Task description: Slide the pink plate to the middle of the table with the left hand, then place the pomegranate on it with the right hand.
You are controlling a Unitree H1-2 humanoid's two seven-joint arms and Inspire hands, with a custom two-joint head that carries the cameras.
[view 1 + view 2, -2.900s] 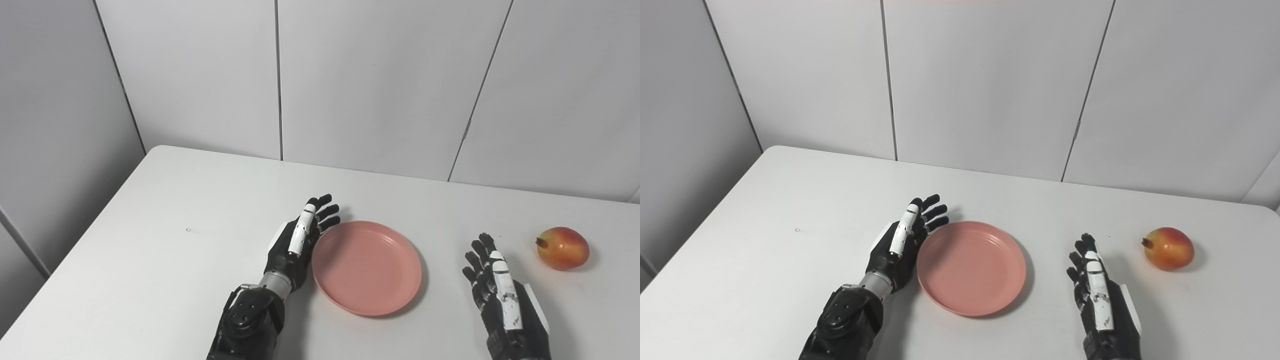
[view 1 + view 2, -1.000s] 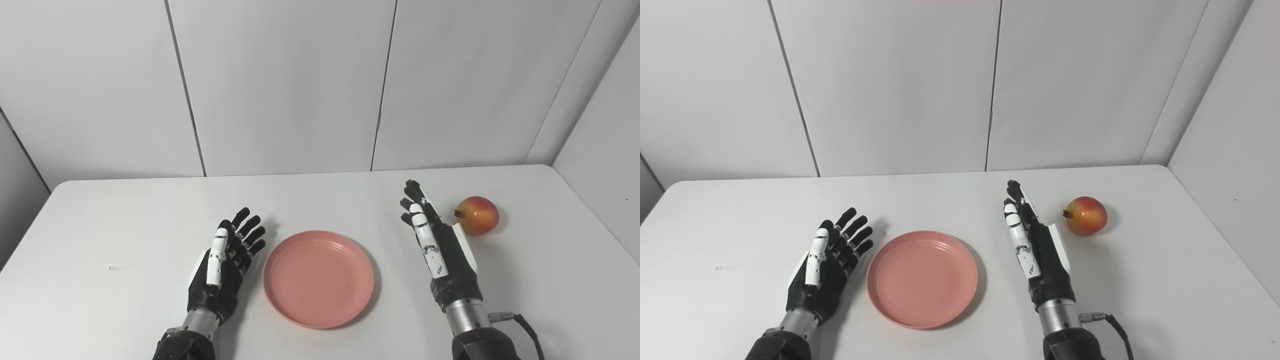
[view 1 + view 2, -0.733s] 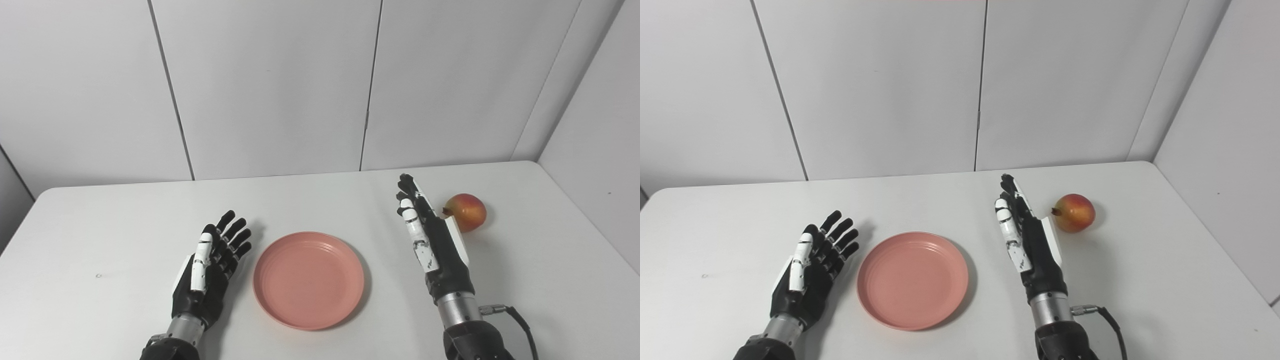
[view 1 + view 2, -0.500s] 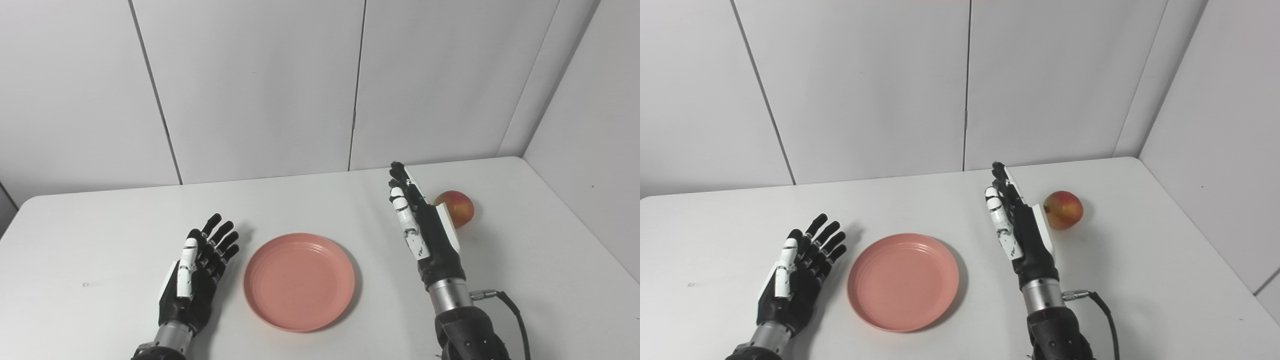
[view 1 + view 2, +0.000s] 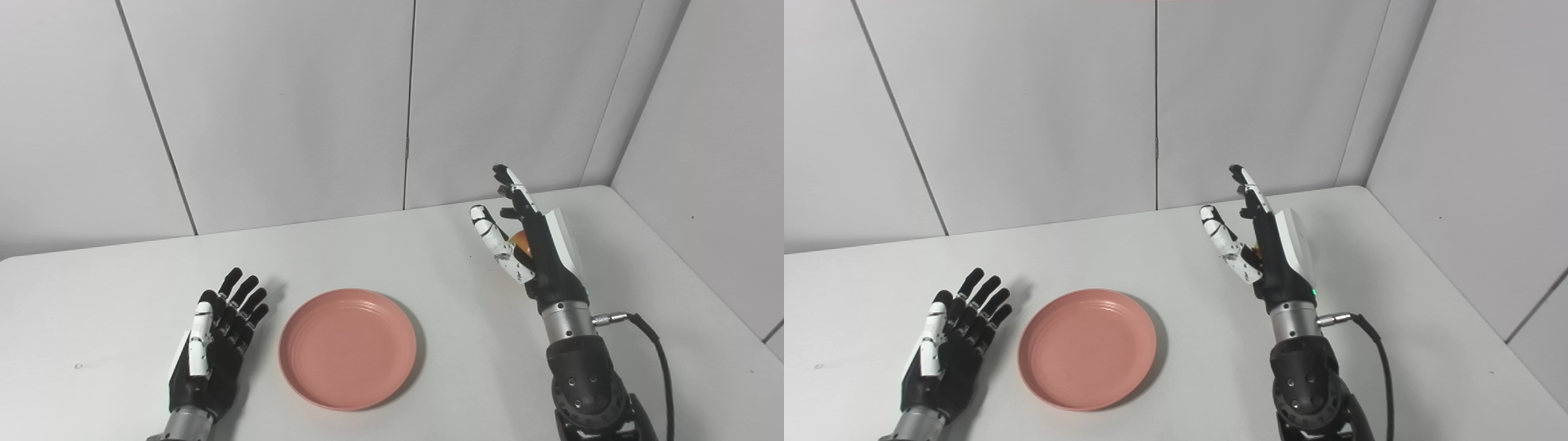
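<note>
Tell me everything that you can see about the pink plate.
The pink plate is round and shallow, matte like plastic, with faint rings inside a raised rim. It lies flat and empty on the white table, around the middle. The left hand rests open beside it on its left, not touching. Nothing else touches it.

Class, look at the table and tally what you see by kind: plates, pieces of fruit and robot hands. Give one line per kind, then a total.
Plates: 1, the pink plate
Fruit: 1, the pomegranate, mostly hidden by the right hand
Robot hands: 2, left hand and right hand
Total: 4
</note>
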